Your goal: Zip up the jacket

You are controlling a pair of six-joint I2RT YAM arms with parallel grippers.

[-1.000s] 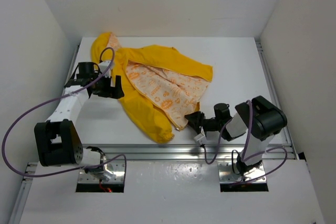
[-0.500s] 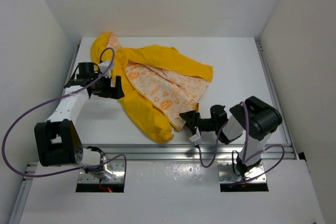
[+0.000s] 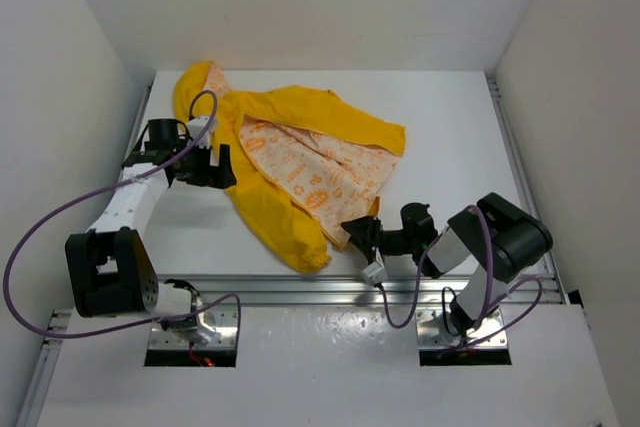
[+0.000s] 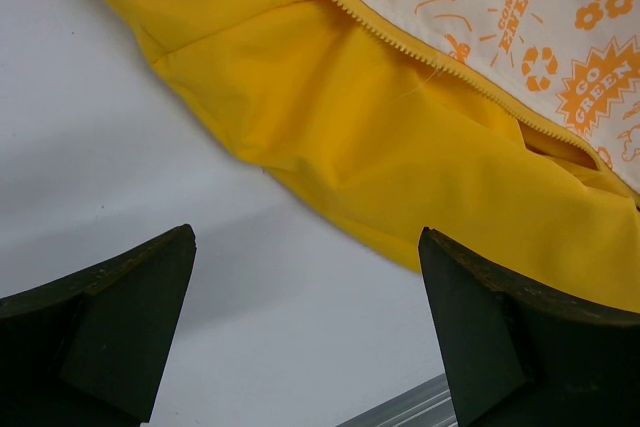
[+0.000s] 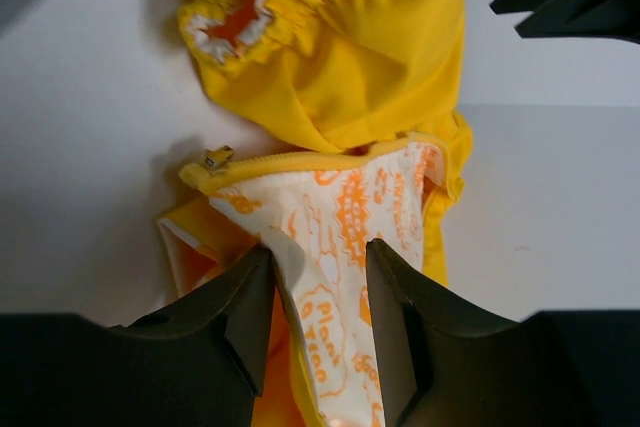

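**Entry: right claw at jacket hem, zip undone**

The jacket (image 3: pixel 290 162) lay open on the white table (image 3: pixel 450 127), hood toward the far-left corner. The printed lining faced up and the hem pointed at the near rail (image 3: pixel 330 289).

Around the jacket:
- One yellow sleeve (image 3: pixel 285 227) was folded across the near-left part of the jacket. Its gathered cuff (image 5: pixel 250 7) sat just beside the zip's bottom end (image 5: pixel 215 157), crowding that corner.
- The zip teeth (image 4: pixel 420 52) ran bare along the edge of the lining, not joined to anything.
- A purple cable (image 3: pixel 40 237) looped well left of the jacket.

Left claw (image 3: pixel 215 169): it hovered at the jacket's left edge. In the wrist view (image 4: pixel 305 247) its fingers stood wide apart with nothing between them, above bare table beside the yellow fabric.

Right claw (image 3: pixel 362 237): it was at the jacket's near hem corner. In the wrist view (image 5: pixel 315 267) the fingers (image 5: pixel 240 317) were partly drawn in, astride a fold of lining that filled the gap. I could not tell whether they actually pinched it.

Change over the last second: the right claw had stayed at the jacket's hem, rising a little. Over the last half second the arm's elbow has swung further out. The left arm and the jacket had not moved.
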